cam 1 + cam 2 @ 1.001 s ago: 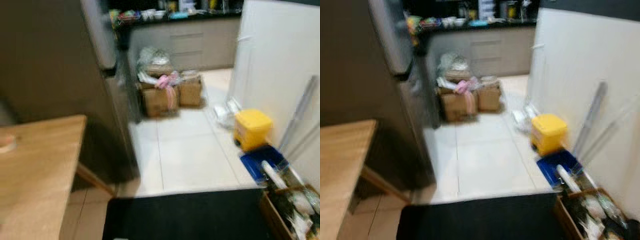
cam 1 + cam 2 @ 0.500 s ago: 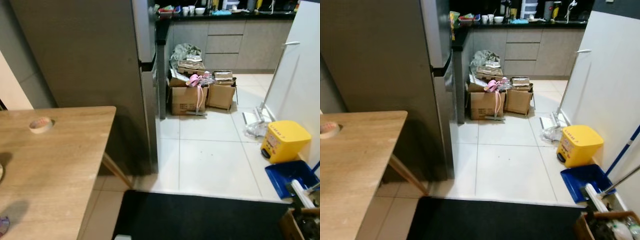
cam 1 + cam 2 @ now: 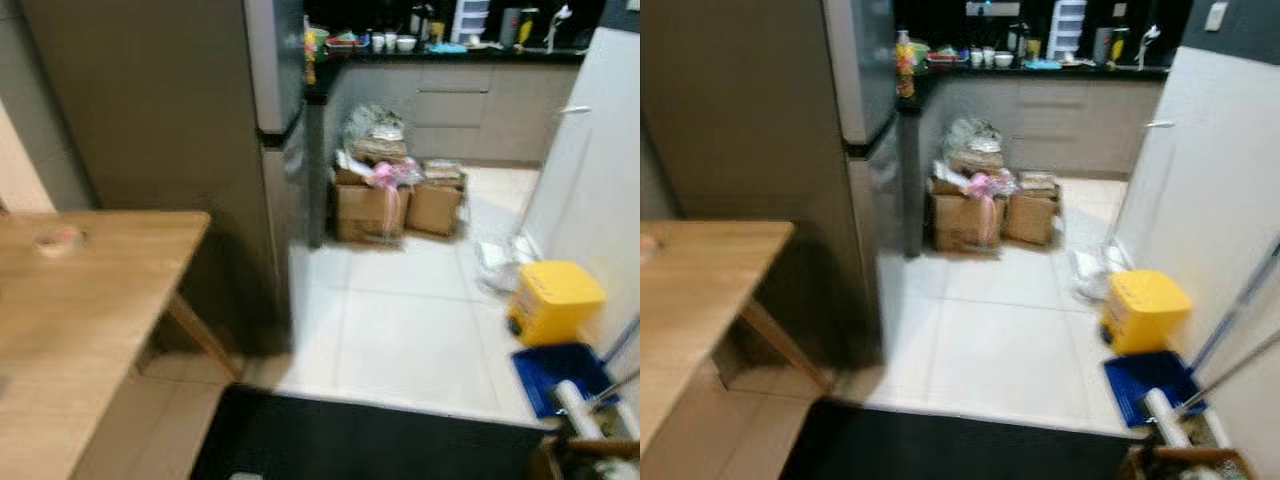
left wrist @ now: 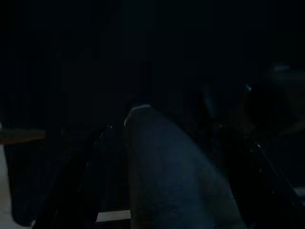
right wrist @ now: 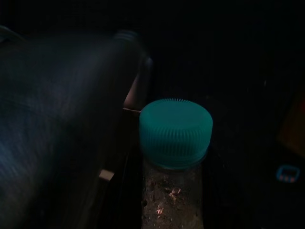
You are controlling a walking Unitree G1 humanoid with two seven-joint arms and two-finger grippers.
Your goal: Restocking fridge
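One tall grey fridge ahead on the left, upright, door shut. One wooden tabletop beside it. Two cardboard boxes past the fridge, one yellow bin, one blue dustpan. One teal-capped bottle close before the right gripper, cap toward the camera. Cannot tell either gripper's finger state.

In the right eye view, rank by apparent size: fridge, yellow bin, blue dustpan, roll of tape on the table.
1. fridge
2. yellow bin and blue dustpan: look alike, not ranked
3. roll of tape: smallest, cut off at the frame edge and blurred
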